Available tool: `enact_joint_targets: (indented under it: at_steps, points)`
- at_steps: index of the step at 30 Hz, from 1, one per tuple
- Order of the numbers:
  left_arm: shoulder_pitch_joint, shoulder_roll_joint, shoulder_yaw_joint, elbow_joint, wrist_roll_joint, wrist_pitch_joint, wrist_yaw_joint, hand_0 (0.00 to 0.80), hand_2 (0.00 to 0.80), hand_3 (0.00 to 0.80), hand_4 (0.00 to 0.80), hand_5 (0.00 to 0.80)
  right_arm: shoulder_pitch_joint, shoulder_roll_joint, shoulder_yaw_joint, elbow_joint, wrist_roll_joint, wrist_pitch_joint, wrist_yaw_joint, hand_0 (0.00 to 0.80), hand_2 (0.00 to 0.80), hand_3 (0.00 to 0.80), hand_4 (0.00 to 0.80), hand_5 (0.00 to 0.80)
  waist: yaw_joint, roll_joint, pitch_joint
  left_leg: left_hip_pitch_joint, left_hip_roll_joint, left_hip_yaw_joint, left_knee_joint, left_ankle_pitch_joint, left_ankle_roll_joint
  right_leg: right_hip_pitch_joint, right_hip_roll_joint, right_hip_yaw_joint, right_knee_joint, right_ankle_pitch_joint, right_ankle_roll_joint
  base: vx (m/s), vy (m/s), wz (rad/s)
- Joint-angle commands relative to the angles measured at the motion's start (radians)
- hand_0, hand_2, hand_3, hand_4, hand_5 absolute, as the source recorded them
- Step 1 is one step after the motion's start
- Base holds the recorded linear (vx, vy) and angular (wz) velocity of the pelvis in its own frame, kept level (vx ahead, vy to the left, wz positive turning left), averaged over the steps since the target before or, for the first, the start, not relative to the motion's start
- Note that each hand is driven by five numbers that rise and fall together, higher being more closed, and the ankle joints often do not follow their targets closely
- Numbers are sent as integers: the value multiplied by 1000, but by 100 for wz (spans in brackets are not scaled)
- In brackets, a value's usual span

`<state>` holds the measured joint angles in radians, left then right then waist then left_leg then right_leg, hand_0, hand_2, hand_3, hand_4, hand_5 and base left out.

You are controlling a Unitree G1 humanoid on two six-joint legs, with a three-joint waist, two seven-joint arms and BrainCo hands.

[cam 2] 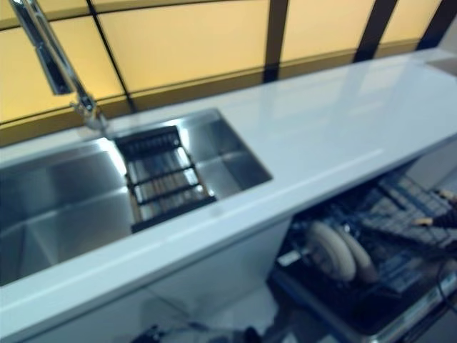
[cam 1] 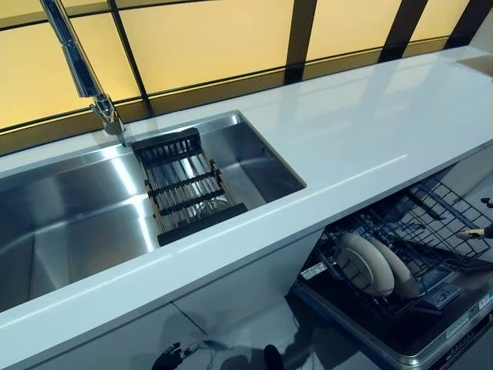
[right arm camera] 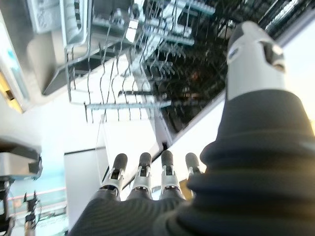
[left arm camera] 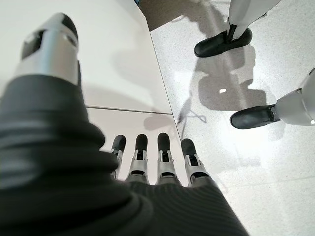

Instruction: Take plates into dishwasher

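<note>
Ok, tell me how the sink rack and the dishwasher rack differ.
The sink rack is black and small, spanning the steel sink; the dishwasher rack is larger, of thin wire, pulled out below the counter. The sink rack holds no dishes; the dishwasher rack holds two pale plates on edge. Both are slotted dish holders.

The tabletop [cam 1: 362, 146] is hiding the dishwasher rack's [cam 1: 431, 223] inner part, and the plates [cam 1: 370, 266] standing there are overlapping, the rear one partly covered. Beside the rack, the right hand [cam 1: 484, 230] is running off the picture's edge.
</note>
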<state>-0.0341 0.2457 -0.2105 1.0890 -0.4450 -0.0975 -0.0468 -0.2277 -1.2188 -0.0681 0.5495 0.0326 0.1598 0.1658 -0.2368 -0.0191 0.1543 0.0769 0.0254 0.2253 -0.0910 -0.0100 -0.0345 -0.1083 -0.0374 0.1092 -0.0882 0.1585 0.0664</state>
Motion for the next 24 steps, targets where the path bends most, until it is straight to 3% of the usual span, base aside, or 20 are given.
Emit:
enact_joint_targets:
  at_steps: [1, 8, 14, 24]
  points:
    - [-3, 49, 44, 40, 32, -19, 14, 0, 0, 0, 0, 0, 1, -45, -40, 4, 32, -17, -17, 0, 0, 0, 0, 0, 2, -66, -59, 8, -6, -15, 4, -40, 13, 10, 26, 37, 1, -3, 86, 0, 0, 0]
    - [1, 50, 53, 60, 40, -10, 25, 0, 0, 0, 0, 0, 41, -56, -100, 37, 104, -10, -29, 0, 0, 0, 0, 0, 3, -80, -91, 20, -3, -17, 4, -46, 17, 21, 36, 42, 1, -4, 86, 11, 2, -1]
    - [1, 51, 87, 97, 54, 38, 68, 0, 0, 0, 0, 0, 116, -11, -164, 52, 157, -3, -59, 0, 0, 0, 0, 0, 3, -85, -109, 28, -3, -22, 4, -47, 21, 31, 38, 44, 1, -4, 84, -17, 41, -1]
    - [-19, 93, 102, 177, 135, 125, 74, 0, 0, 0, 0, 0, 204, 69, -247, 141, 247, 15, -76, 0, 0, 0, 0, 0, 6, -104, -102, 42, -17, -51, 51, -72, 44, 49, 9, 59, 28, 3, 82, -56, 83, 1]
